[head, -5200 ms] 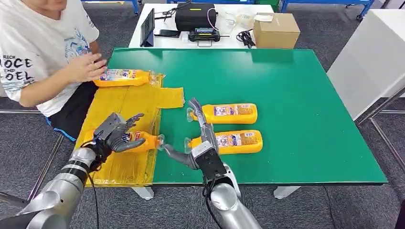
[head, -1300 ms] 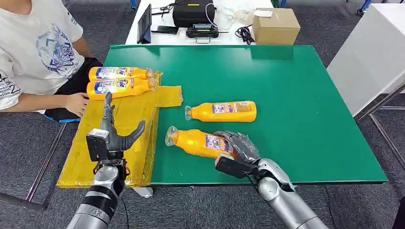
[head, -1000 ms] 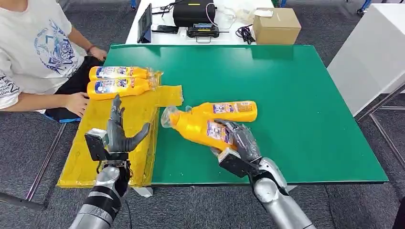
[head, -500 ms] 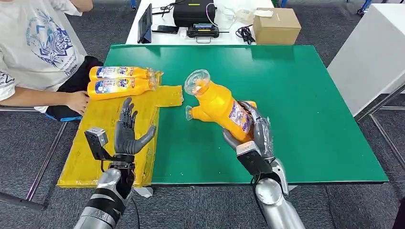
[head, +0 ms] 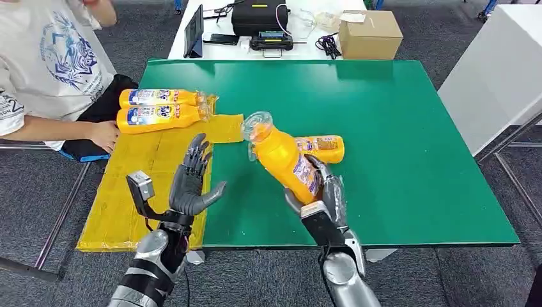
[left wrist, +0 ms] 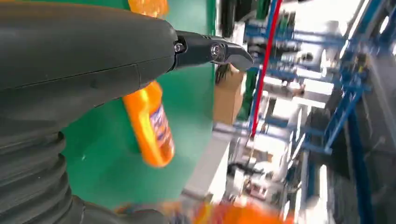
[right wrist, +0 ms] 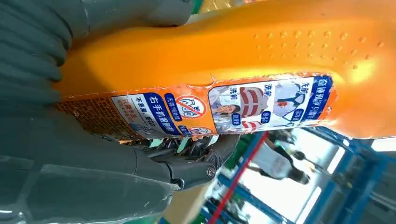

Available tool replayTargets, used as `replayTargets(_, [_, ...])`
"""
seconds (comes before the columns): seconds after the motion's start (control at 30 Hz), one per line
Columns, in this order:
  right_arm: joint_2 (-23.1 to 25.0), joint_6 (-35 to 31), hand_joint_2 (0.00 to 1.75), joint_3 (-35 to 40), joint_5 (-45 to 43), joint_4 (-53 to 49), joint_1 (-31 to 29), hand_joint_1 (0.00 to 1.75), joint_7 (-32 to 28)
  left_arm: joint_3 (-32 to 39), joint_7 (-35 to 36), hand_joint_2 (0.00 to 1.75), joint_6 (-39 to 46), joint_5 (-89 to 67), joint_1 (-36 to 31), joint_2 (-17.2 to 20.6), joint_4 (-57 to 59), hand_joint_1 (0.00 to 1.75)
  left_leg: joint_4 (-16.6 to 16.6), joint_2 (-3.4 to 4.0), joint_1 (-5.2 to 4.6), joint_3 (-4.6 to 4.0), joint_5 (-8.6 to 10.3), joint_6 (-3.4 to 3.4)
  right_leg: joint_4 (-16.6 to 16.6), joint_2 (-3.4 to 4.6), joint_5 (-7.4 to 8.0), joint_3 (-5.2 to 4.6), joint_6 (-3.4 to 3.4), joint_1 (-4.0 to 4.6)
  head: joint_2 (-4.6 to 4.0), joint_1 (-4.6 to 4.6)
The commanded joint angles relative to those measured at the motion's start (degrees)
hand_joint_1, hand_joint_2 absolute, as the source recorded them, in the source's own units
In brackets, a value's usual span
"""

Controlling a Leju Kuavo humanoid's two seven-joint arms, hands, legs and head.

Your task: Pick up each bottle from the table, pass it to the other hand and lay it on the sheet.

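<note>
The green worktop has open room between the arms for the handover. On the yellow sheet two bottles lie at its far edge, leaving the near part free. The right hand grips an orange bottle aloft, tilted cap-first toward the left hand, whose fingers spread empty, probably to receive it. Another bottle lies behind.

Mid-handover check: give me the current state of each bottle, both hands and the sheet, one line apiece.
Held bottle: lifted off the table, tilted, cap end up, gripped by the right hand.
Bottle on the table: lying on its side on the green table, partly hidden by the held one.
Two bottles on the sheet: lying side by side.
Left hand: empty, fingers spread.
Yellow sheet: flat, wrinkled.
</note>
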Motion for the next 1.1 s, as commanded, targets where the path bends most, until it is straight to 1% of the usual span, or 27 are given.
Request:
replayTargets(0.03, [5.29,-4.31,1.75,5.78,2.58,18.00,-6.43,1.75,-1.53,-5.45,1.86,1.75,-1.36,0.74,-1.34,0.36,3.56,0.00,-0.05,0.21,0.04,0.22,-0.06,-0.08,-0.04,0.19,0.00,0.15,-0.09,0.04,0.00,-0.02])
replayTargets(0.1, [5.56,-5.42,1.75,6.46,3.12,18.84,-6.92,1.75,-1.69,-5.95,1.64,1.75,-1.58,0.44,-1.45,0.49,3.94,0.00,-0.04,0.15,0.05,0.13,-0.03,-0.05,-0.04,0.13,0.01,0.08,-0.06,0.05,0.00,-0.02])
replayTargets(0.13, [5.42,-5.41,1.75,6.46,3.08,18.86,-7.00,1.75,-1.69,-5.93,1.63,1.75,-1.56,0.43,-1.46,0.52,3.92,0.00,-0.05,0.22,0.08,0.27,-0.08,-0.09,-0.05,0.19,-0.02,0.21,-0.11,0.07,0.00,-0.02])
replayTargets(0.33, [4.88,-5.12,1.75,6.75,2.59,18.44,-6.93,1.75,-1.69,-6.02,1.56,1.75,-1.64,0.39,-1.40,0.67,3.57,0.00,-0.05,0.07,0.05,0.14,-0.02,-0.05,-0.04,0.06,-0.01,0.12,-0.05,0.03,0.00,-0.02])
replayTargets(0.37, [4.91,-5.07,1.75,6.80,2.30,18.37,-6.97,1.75,-1.69,-6.11,1.77,1.75,-2.09,0.58,-1.44,0.71,3.65,0.00,-0.04,0.13,0.07,0.30,-0.09,-0.08,-0.03,0.10,-0.07,0.26,-0.10,0.06,0.00,-0.02])
replayTargets(0.43, [4.93,-5.43,1.75,6.92,1.88,18.34,-7.17,1.75,-1.75,-6.34,2.06,1.75,-2.68,0.73,-1.28,0.88,3.84,0.00,-0.05,0.07,0.04,0.13,-0.01,-0.05,-0.05,0.06,-0.01,0.11,-0.05,0.02,0.00,-0.02])
replayTargets(0.47, [4.88,-5.69,1.75,6.76,1.70,18.19,-7.34,1.75,-1.70,-6.76,2.21,1.75,-3.08,0.46,-1.14,1.12,4.02,0.00,-0.06,0.14,0.06,0.25,-0.07,-0.07,-0.06,0.12,-0.04,0.22,-0.09,0.04,0.00,-0.02])
replayTargets(0.53, [4.74,-5.38,1.75,7.04,1.47,17.91,-7.60,1.75,-1.56,-7.10,2.19,1.75,-3.03,0.00,-0.96,1.21,4.31,0.00,-0.05,0.07,0.04,0.12,-0.01,-0.04,-0.04,0.06,0.00,0.10,-0.05,0.02,0.00,0.00])
replayTargets(0.57, [4.78,-5.25,1.75,7.34,1.64,18.03,-7.74,1.75,-1.44,-7.16,2.18,1.75,-2.81,-0.14,-0.98,1.17,4.50,0.00,-0.05,0.12,0.06,0.26,-0.07,-0.09,-0.04,0.10,-0.05,0.23,-0.11,0.05,0.00,-0.02])
replayTargets(0.63, [4.76,-6.00,1.75,8.93,3.66,19.94,-8.62,1.75,-0.22,-6.91,2.14,1.75,-2.16,-0.40,-1.55,0.90,5.78,0.00,-0.05,0.10,0.04,0.15,-0.02,-0.06,-0.03,0.09,-0.01,0.12,-0.07,0.03,0.00,-0.02])
replayTargets(0.7, [5.23,-6.11,1.75,9.92,4.25,23.11,-9.42,1.75,0.01,-6.55,2.09,1.75,-1.64,-0.52,-2.18,0.60,7.48,0.00,-0.07,0.14,0.06,0.22,-0.04,-0.07,-0.06,0.13,-0.01,0.19,-0.09,0.05,0.00,0.00])
replayTargets(0.73, [5.51,-6.26,1.75,10.64,4.73,25.04,-9.68,1.75,0.01,-6.31,2.58,1.75,-2.73,0.33,-2.41,0.51,8.25,0.00,-0.06,0.20,0.09,0.33,-0.08,-0.10,-0.08,0.17,-0.03,0.29,-0.13,0.08,0.00,-0.02])
replayTargets(0.77, [5.65,-6.11,1.75,10.80,4.71,25.87,-9.82,1.75,0.02,-6.29,2.53,1.75,-2.72,0.31,-2.47,0.52,8.40,0.00,-0.08,0.13,0.05,0.22,-0.02,-0.06,-0.06,0.11,0.00,0.18,-0.07,0.04,0.00,-0.02])
replayTargets(0.83, [6.27,-6.85,1.75,11.43,4.53,28.67,-10.41,1.75,-0.76,-6.35,2.51,1.75,-3.32,0.42,-2.60,0.55,8.76,0.00,-0.10,0.16,0.09,0.39,-0.08,-0.10,-0.09,0.13,-0.05,0.34,-0.14,0.09,0.00,-0.02])
replayTargets(0.87, [6.48,-7.39,1.75,11.66,4.73,29.47,-10.44,1.75,-0.92,-6.44,2.59,1.75,-3.51,0.44,-2.60,0.53,8.80,0.00,-0.09,0.27,0.15,0.64,-0.20,-0.18,-0.09,0.20,-0.14,0.56,-0.24,0.15,0.00,0.00])
replayTargets(0.9, [6.48,-7.39,1.75,11.66,4.73,29.47,-10.44,1.75,-0.92,-6.44,2.59,1.75,-3.51,0.44,-2.60,0.53,8.80,0.00,-0.08,0.14,0.09,0.30,-0.06,-0.08,-0.08,0.12,-0.03,0.26,-0.10,0.08,0.00,0.00])
replayTargets(0.93, [6.48,-7.39,1.75,11.66,4.73,29.47,-10.44,1.75,-0.92,-6.44,2.59,1.75,-3.51,0.44,-2.60,0.53,8.80,0.00,-0.08,0.22,0.11,0.42,-0.12,-0.11,-0.08,0.19,-0.07,0.35,-0.13,0.10,0.00,0.00])
replayTargets(0.97, [6.71,-7.33,1.75,11.81,4.74,29.57,-10.34,1.75,-0.92,-6.48,2.59,1.75,-3.51,0.44,-2.59,0.44,8.78,0.00,-0.05,0.14,0.09,0.24,-0.07,-0.07,-0.05,0.11,-0.04,0.21,-0.08,0.08,0.00,-0.02])
replayTargets(1.07, [7.25,-6.94,1.75,13.18,5.45,31.85,-11.16,1.75,-0.99,-6.77,3.17,1.75,-3.81,0.43,-2.73,0.45,9.10,0.00,-0.04,0.05,0.11,0.32,-0.09,-0.09,-0.06,0.03,-0.09,0.32,-0.12,0.09,0.00,0.00])
replayTargets(1.1, [7.35,-7.15,1.75,13.57,5.85,32.21,-11.30,1.75,-1.04,-6.88,3.37,1.75,-4.07,0.48,-2.86,0.47,9.31,0.00,-0.03,0.14,0.13,0.35,-0.13,-0.11,-0.06,0.12,-0.08,0.33,-0.13,0.12,0.00,-0.02])
